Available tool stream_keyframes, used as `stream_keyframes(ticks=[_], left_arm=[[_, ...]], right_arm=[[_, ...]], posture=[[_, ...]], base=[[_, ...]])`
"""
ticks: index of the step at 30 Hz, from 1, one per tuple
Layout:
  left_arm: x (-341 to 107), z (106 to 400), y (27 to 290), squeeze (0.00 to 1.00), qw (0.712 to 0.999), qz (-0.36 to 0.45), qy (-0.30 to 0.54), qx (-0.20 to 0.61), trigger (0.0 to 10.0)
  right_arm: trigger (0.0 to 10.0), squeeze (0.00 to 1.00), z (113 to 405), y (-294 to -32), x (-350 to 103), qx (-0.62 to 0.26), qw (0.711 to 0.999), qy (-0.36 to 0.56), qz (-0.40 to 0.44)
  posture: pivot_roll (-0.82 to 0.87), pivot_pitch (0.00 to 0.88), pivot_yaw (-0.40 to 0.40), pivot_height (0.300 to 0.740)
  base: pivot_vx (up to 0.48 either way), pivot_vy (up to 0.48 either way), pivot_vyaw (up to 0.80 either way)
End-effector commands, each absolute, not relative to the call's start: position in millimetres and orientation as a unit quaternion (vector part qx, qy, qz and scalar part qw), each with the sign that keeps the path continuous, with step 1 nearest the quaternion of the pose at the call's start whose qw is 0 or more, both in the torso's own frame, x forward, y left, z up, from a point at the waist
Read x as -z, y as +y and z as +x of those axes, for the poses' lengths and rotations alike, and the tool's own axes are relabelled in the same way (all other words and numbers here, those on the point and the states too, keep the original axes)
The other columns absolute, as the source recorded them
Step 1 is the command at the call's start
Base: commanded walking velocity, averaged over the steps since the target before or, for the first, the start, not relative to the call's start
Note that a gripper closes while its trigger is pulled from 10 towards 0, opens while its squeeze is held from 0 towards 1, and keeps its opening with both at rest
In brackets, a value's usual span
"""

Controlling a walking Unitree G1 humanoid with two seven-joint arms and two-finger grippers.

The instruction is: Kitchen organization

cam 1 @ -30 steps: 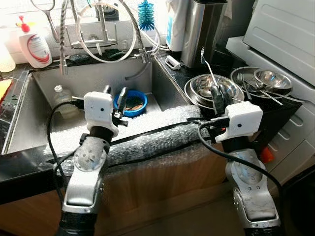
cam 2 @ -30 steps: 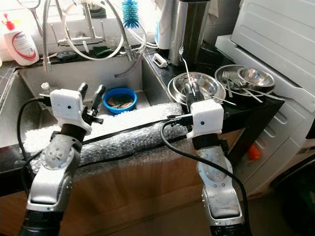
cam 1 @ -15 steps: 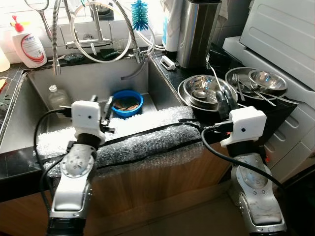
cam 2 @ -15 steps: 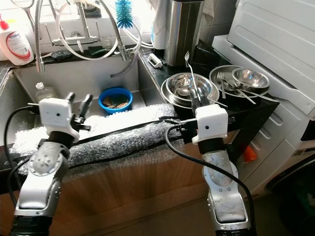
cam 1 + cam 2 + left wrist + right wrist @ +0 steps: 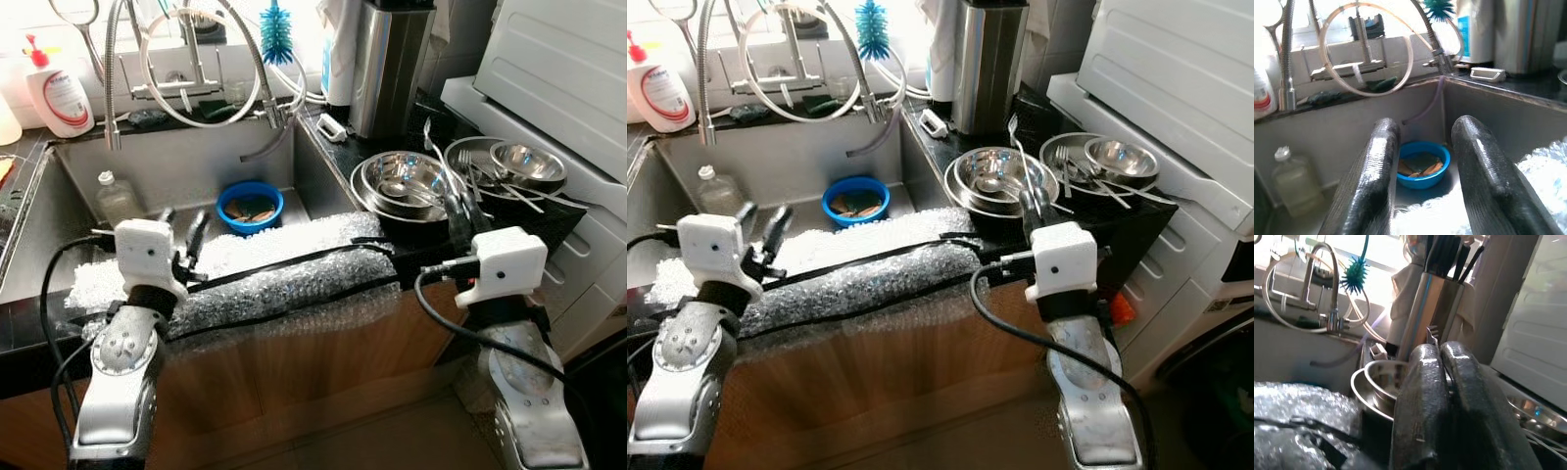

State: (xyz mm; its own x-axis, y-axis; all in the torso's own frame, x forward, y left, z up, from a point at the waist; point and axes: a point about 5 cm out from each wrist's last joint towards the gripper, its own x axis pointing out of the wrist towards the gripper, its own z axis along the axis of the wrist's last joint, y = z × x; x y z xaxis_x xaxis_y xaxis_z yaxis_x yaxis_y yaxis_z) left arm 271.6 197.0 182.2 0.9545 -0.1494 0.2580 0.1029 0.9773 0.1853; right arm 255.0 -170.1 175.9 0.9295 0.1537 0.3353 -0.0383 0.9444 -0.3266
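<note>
While the right hand (image 5: 462, 209) stood clenched on a fork (image 5: 438, 157), its two black fingers (image 5: 1422, 396) pressed together around the handle, the tines rose above the stacked steel bowls (image 5: 402, 182) on the black table (image 5: 549, 227). Fork upright, tilted slightly; the hand sat at the table's front edge, just before the bowls.

Left hand (image 5: 181, 233) released, fingers (image 5: 1376, 166) spread with nothing between them, hovering over the near rim of the sink (image 5: 186, 162), above a sheet of bubble wrap (image 5: 284, 269) draped along the front edge. A black strap (image 5: 294, 262) ran across the wrap.

Beyond the left hand, on the sink floor: a blue bowl (image 5: 249, 205) holding sponges and scouring pads, and a small clear bottle (image 5: 116, 195) near the far left corner. Behind the sink, a coiled spring faucet (image 5: 196, 64), a blue bottle brush (image 5: 276, 22), a white soap bottle (image 5: 57, 96).

To the right of the stacked bowls, another steel bowl (image 5: 527, 162) with loose cutlery (image 5: 490, 176) sat in a wide dish. A steel knife block (image 5: 387, 64) stood behind.
</note>
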Motion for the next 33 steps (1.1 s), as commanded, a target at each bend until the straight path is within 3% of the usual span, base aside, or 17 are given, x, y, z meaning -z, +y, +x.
stream_keyframes(ticks=[1,17,33], left_arm=[[-193,270,197,0.00,0.982,0.087,-0.154,0.069,10.0],[-195,275,196,0.00,0.981,0.092,-0.159,0.060,10.0],[-196,279,185,0.00,0.981,0.082,-0.165,0.067,10.0]], right_arm=[[10.0,0.00,253,-171,-182,-0.051,0.967,-0.192,-0.161],[10.0,0.00,258,-165,-188,-0.054,0.966,-0.199,-0.156],[10.0,0.00,263,-164,-190,-0.049,0.966,-0.202,-0.155]], posture=[[-0.07,0.000,-0.020,0.740],[-0.06,0.000,-0.031,0.740],[-0.06,0.000,-0.031,0.740]], base=[[0.000,0.000,0.00],[0.000,0.000,0.00],[0.317,0.000,0.00]])
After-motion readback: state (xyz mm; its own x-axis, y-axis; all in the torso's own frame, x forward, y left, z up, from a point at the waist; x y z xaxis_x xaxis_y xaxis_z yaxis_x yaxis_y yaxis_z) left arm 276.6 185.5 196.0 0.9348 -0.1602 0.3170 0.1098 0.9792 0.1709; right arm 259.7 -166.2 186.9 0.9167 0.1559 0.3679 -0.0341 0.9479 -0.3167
